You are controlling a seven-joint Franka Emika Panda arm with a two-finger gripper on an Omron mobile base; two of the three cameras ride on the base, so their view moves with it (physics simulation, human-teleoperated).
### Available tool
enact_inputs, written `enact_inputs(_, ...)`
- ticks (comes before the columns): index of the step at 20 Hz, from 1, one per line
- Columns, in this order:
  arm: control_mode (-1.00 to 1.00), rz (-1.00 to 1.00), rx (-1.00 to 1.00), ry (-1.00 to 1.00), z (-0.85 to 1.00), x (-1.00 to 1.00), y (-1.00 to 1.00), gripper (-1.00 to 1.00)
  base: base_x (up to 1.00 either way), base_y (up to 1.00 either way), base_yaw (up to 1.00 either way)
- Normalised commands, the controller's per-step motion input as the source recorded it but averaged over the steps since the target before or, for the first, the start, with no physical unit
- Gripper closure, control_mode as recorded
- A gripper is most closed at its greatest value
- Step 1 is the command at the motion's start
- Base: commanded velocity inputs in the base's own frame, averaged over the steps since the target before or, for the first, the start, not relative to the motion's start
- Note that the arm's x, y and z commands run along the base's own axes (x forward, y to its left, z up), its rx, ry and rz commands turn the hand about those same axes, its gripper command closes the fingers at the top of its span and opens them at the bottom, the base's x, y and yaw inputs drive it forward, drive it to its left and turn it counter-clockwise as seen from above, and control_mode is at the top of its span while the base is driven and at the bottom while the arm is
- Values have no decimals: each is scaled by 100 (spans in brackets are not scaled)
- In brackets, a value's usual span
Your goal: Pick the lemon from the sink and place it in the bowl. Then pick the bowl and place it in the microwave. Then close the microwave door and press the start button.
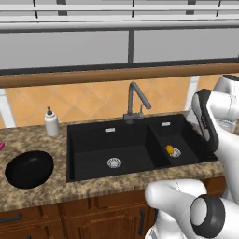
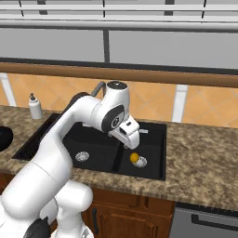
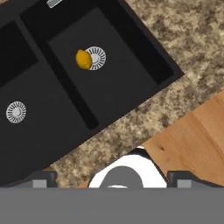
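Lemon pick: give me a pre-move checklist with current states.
1. Lemon lies in the smaller sink basin, against the drain: ok.
2. End effector open, holding nothing: ok.
3. End effector over the lemon's basin: not yet, it is short of it, in front of the sink.
4. Nothing between end effector and lemon: ok.
5. Bowl on the counter beside the sink, looks empty: ok.
6. Exact alignment over the lemon: not yet.

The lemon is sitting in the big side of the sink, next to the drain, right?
Not quite. The lemon is next to a drain, but in the smaller basin of the sink, the one right of the faucet. The left base view shows it.
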Motion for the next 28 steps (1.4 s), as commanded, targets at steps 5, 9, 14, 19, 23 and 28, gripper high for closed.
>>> enact_inputs(5, -100, -9, 17, 15, -19, 30, -17, -100, 0, 0, 0)
enact_inputs(9, -100, -2, 19, 11, -28, 30, -18, -100, 0, 0, 0)
enact_inputs(14, -100, 0, 10, 4, -34, 27, -9, -100, 0, 0, 0)
enact_inputs(19, -100, -5, -5, 0, -47, 33, 2, -100, 0, 0, 0)
enact_inputs(23, -100, -9, -8, 0, -53, 41, 1, -100, 0, 0, 0)
enact_inputs(28, -100, -4, -1, 0, -43, 43, 0, -100, 0, 0, 0)
